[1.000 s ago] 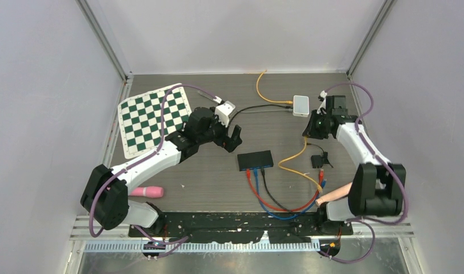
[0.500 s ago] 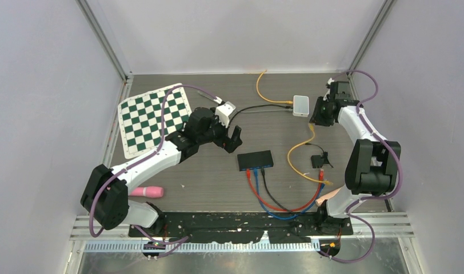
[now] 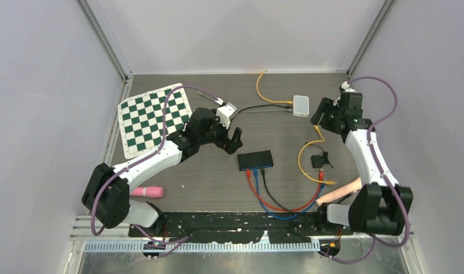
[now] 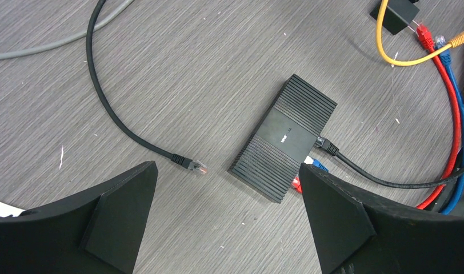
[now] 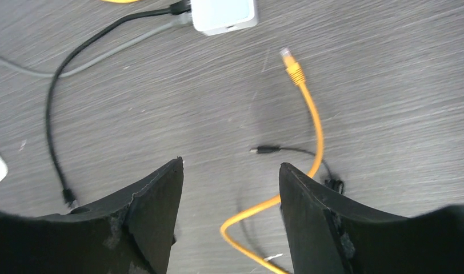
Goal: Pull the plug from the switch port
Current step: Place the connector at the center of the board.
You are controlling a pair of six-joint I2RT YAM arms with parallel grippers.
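Top external view: boxed in by pale walls at left, back and right, with metal posts in the two far corners and the arm bases along the near edge. Widest open stretch of table [image 3: 235, 85] at centre back, between chessboard [image 3: 150, 117] and white box [image 3: 300, 105]. More room in front of the chessboard, down to a pink object [image 3: 147, 192] near the left base. Tighter on the right: right gripper [image 3: 320, 114] close to the table's right edge, just beside the white box. Crowded at front centre, where cables [image 3: 278, 208] loop from the switch [image 3: 255, 159] toward the right base.

Left gripper [image 4: 227, 171] spread wide, holding nothing, hovering over the table just left of the switch. Loose black cable end [image 4: 190, 164] lying between its fingers in the left wrist view, apart from the switch. Right gripper jaws apart too, nothing between them, raised off the table.

Yellow plug [image 5: 290, 61] out of the switch, lying free on the table and touched by neither gripper: near the white box, well apart from the switch. Clear tip, yellow boot, cable curving toward the near side past a small black adapter [image 3: 317, 161]. Switch flat, black and ribbed, with black plug [image 4: 328, 147], blue plug [image 4: 316, 164] and red plug [image 4: 296, 183] side by side at its near edge.
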